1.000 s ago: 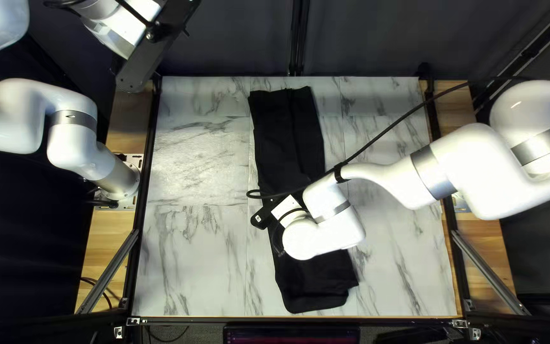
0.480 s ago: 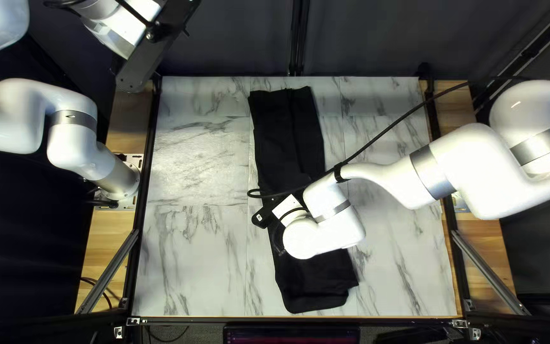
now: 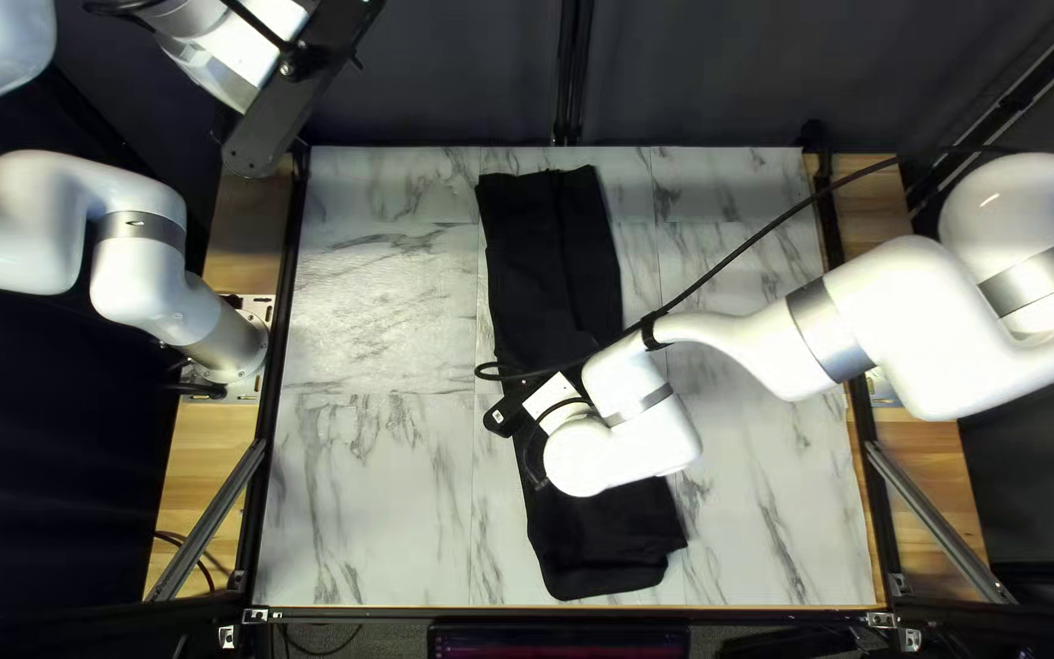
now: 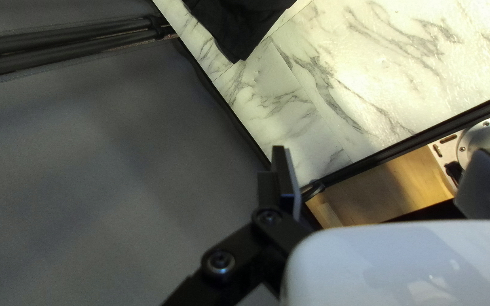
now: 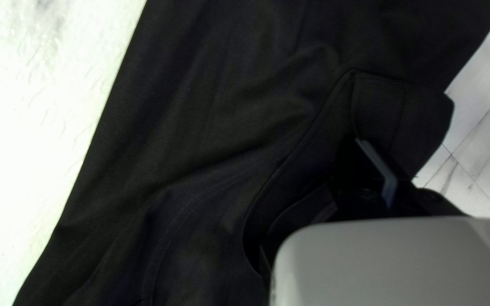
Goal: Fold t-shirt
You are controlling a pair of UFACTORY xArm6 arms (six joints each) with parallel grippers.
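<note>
In the top left view the black t-shirt [image 3: 606,531] lies long and narrow across the marble-patterned table [image 3: 369,476]. My right gripper [image 3: 548,400] is over its middle, mostly hidden by its arm. In the right wrist view, my right gripper [image 5: 385,170] is down at the ribbed collar band [image 5: 378,102], its fingers close together on dark cloth. My left gripper [image 4: 385,178] stands open and away from the shirt, near the far-left table corner. Part of the shirt [image 4: 236,25] shows ahead of it on the table.
My left arm's raised end [image 3: 228,55] is beyond the table's far-left corner. My right arm [image 3: 905,317] reaches over the table's right side, with a black cable [image 3: 771,230] running above the shirt. A dark curtain [image 3: 722,86] hangs behind the far edge.
</note>
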